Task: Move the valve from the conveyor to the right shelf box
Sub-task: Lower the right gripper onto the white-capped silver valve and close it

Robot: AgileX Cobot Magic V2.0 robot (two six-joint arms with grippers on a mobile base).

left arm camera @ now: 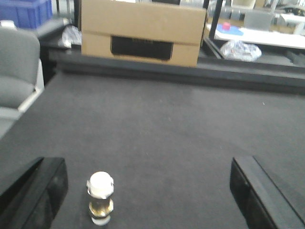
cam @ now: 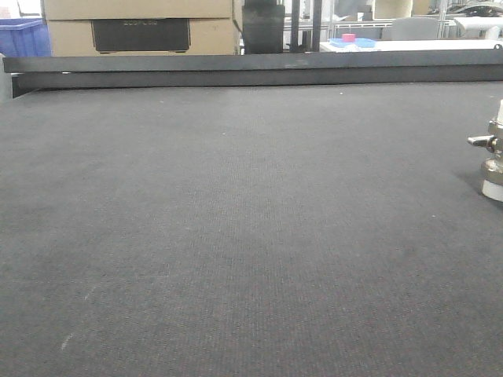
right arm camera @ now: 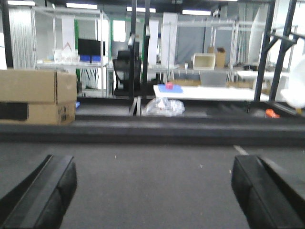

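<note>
The valve (left arm camera: 100,198) stands upright on the dark grey conveyor (left arm camera: 162,124) in the left wrist view, silvery with a white cap. It stands between the jaws of my open left gripper (left arm camera: 147,191), close to the left finger (left arm camera: 35,191) and apart from it. In the front view a valve (cam: 493,161) with a side lever and white base ring stands at the belt's far right edge; I cannot tell if it is the same one. My right gripper (right arm camera: 152,186) is open and empty above the belt (right arm camera: 152,171). The right shelf box is out of view.
A black rail (cam: 251,71) edges the far side of the belt. A cardboard box (left arm camera: 143,31) stands behind it, with a blue crate (cam: 22,35) to its left. A grey seat (left arm camera: 16,71) is at the left. A white table (right arm camera: 205,91) stands beyond the rail.
</note>
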